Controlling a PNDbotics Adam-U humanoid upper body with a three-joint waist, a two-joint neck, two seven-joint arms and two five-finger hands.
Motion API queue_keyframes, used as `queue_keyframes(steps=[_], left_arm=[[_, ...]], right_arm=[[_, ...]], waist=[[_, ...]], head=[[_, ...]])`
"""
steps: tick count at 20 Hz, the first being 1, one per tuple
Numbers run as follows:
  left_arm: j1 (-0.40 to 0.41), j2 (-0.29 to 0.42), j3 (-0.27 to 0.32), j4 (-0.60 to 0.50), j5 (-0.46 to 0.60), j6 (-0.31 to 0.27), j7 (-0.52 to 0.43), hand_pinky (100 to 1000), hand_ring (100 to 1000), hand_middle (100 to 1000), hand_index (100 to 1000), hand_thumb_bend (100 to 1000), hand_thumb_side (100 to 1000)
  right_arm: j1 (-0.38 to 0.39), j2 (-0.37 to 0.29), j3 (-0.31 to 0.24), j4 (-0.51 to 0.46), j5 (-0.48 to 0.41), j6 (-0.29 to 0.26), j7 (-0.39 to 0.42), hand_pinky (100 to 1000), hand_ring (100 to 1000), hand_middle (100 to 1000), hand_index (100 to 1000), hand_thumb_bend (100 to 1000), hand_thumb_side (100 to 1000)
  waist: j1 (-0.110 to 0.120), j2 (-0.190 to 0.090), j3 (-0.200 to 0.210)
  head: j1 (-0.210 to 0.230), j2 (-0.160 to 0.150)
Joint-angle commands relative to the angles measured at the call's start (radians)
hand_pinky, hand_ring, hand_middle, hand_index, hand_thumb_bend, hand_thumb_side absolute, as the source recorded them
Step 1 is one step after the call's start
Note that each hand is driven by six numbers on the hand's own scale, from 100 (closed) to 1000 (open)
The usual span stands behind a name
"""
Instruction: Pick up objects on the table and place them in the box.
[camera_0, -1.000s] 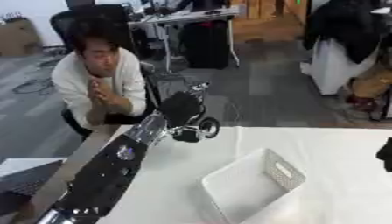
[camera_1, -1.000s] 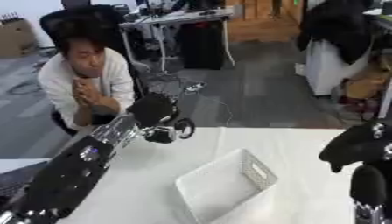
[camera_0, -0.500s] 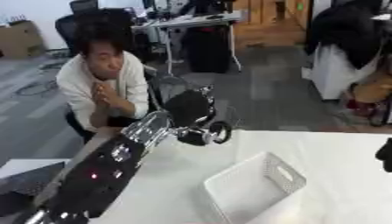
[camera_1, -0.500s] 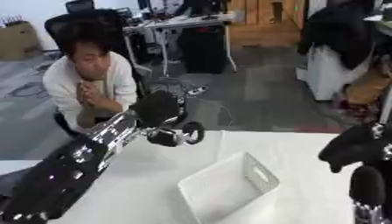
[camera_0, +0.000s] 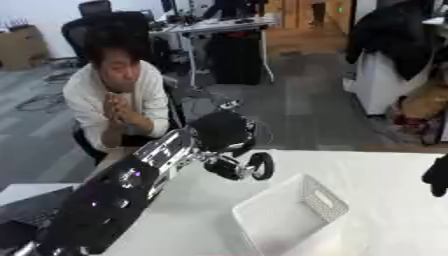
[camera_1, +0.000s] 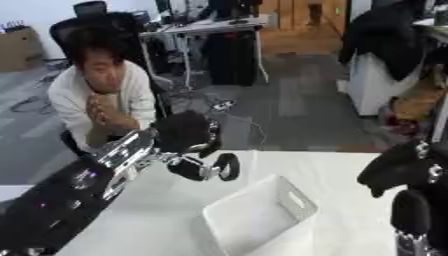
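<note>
A white slotted box (camera_0: 296, 216) stands askew on the white table (camera_0: 385, 165), empty as far as I can see. My left arm reaches from the lower left to the table's far edge. Its black hand (camera_0: 229, 150) hangs just left of and behind the box, with fingers (camera_0: 252, 167) curled. I can make out a small black wheel in them. My right hand (camera_1: 395, 167) is a dark shape raised at the right edge, right of the box. No loose objects show on the table.
A person in a white top crouches beyond the table's far left edge, hands clasped, touching nothing. Behind are office chairs, desks and a grey floor. A dark flat thing (camera_0: 22, 220) lies at the lower left beside my arm.
My left hand has drifted slightly right and nearer, towards the box. The box and the right hand stay where they were.
</note>
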Motion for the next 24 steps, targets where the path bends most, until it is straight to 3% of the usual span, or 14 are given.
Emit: queue_keyframes(steps=[1, 8, 11, 14, 15, 16, 17, 18, 20, 24], left_arm=[[-0.013, 0.034, -0.008, -0.024, 0.048, -0.024, -0.041, 100, 100, 100, 300, 100, 635], [-0.021, 0.019, -0.025, -0.010, 0.092, -0.063, -0.101, 100, 100, 118, 321, 100, 652], [-0.028, 0.004, -0.026, 0.024, 0.077, -0.077, -0.125, 100, 100, 152, 353, 100, 606], [-0.037, -0.012, -0.018, 0.064, 0.041, -0.086, -0.148, 100, 100, 227, 415, 203, 522], [-0.040, -0.020, -0.012, 0.080, 0.030, -0.090, -0.154, 100, 100, 263, 442, 300, 498], [-0.044, -0.025, -0.007, 0.095, 0.020, -0.097, -0.158, 100, 136, 318, 471, 368, 514], [-0.047, -0.031, -0.001, 0.110, 0.009, -0.105, -0.161, 156, 237, 389, 510, 401, 529], [-0.049, -0.037, 0.006, 0.123, -0.002, -0.112, -0.163, 353, 434, 526, 601, 498, 585], [-0.048, -0.042, 0.024, 0.134, -0.019, -0.120, -0.151, 485, 589, 656, 676, 501, 646], [-0.006, -0.002, 0.073, 0.082, 0.040, -0.071, -0.074, 527, 647, 706, 725, 471, 721]], right_arm=[[-0.010, 0.002, -0.001, -0.013, 0.001, -0.001, 0.002, 193, 407, 464, 537, 122, 617], [-0.012, 0.006, 0.002, -0.014, -0.001, -0.001, 0.004, 194, 408, 464, 537, 123, 617], [-0.013, 0.008, 0.003, -0.016, -0.003, -0.002, 0.006, 194, 407, 463, 537, 124, 617], [-0.014, 0.010, 0.004, -0.018, -0.005, -0.002, 0.007, 195, 407, 463, 537, 124, 617], [-0.014, 0.010, 0.004, -0.018, -0.006, -0.002, 0.008, 195, 407, 463, 537, 124, 617], [-0.014, 0.011, 0.004, -0.019, -0.007, -0.002, 0.008, 195, 407, 463, 537, 125, 617], [-0.014, 0.012, 0.005, -0.020, -0.007, -0.002, 0.008, 195, 406, 463, 537, 125, 617], [-0.013, 0.012, 0.005, -0.020, -0.008, -0.002, 0.009, 194, 406, 462, 537, 125, 617], [-0.012, 0.012, 0.005, -0.021, -0.009, -0.002, 0.010, 194, 405, 462, 537, 126, 617], [-0.010, 0.005, 0.003, -0.018, -0.009, -0.001, 0.009, 192, 404, 461, 537, 127, 616]], waist=[[-0.001, -0.019, -0.002], [0.002, -0.017, -0.013], [0.004, -0.015, -0.021], [0.007, -0.012, -0.026], [0.009, -0.010, -0.028], [0.010, -0.009, -0.030], [0.011, -0.008, -0.031], [0.012, -0.007, -0.032], [0.013, -0.006, -0.032], [0.021, -0.003, -0.023]], head=[[-0.009, -0.010], [-0.001, -0.003], [0.003, -0.001], [0.006, -0.001], [0.007, -0.001], [0.007, -0.001], [0.006, -0.001], [0.005, -0.002], [0.005, -0.002], [0.001, -0.001]])
